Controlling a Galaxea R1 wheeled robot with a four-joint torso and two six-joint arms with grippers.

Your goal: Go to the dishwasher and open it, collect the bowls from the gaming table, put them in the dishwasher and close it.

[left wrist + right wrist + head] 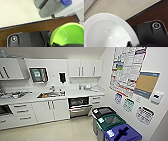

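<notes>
Head view is looking across a small kitchen, where the dishwasher (79,107) is sitting under the counter (75,93) between white cabinet doors (51,110) and a stack of drawers (96,100). Its door appears to be hanging partly open, with a dark cavity showing above the steel front, though the blur is making the exact angle hard to judge. That opening suggests the loading stage is being prepared, with the machine well apart from the robot across pale floor (57,130). A sink (51,94) is lying to the side of it, and three bins (113,123) are standing along the wall beneath the posters (127,68).

Left wrist view is showing a green bowl (68,34) riding right at the left gripper (51,44), rim up, presumably so it travels level. A dark finger (48,44) is lying against the rim, so the fingers are probably clamped on it, but I cannot tell for certain. Grey bin bodies (49,9) are passing below, over a brown strip (37,26) edging the floor.

Right wrist view is showing a white bowl (105,31) carried likewise at the right gripper (132,45), hollow upward; a dark finger (129,44) is overlapping its rim, yet whether the grip is closed I cannot tell.

Both bowls are being carried in hand, so delivery to the dishwasher is the step in progress.
</notes>
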